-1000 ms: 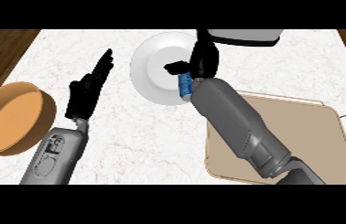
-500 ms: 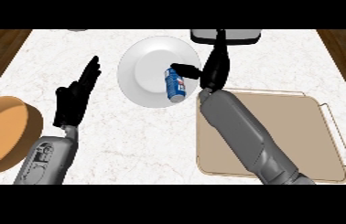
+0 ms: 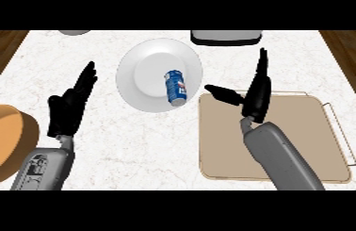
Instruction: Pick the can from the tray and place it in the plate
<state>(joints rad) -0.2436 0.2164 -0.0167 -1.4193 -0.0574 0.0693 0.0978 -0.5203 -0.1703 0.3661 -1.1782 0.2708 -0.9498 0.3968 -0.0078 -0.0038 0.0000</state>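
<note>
Just beyond the right hand's (image 3: 254,95) spread fingers, the blue can (image 3: 175,87) (white-labelled) lies lengthwise on the plate (image 3: 142,70), touching nothing.

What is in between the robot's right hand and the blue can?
Only the white plate's rim and bare counter separate the right hand from the can, in the head view.

I stand at a kitchen counter (image 3: 139,145), its white marbled top edged by wood floor at ten and two o'clock; a white plate (image 3: 142,79) lies at twelve; a tan tray (image 3: 292,131) at three; a wooden bowl (image 3: 12,140) at nine.
</note>
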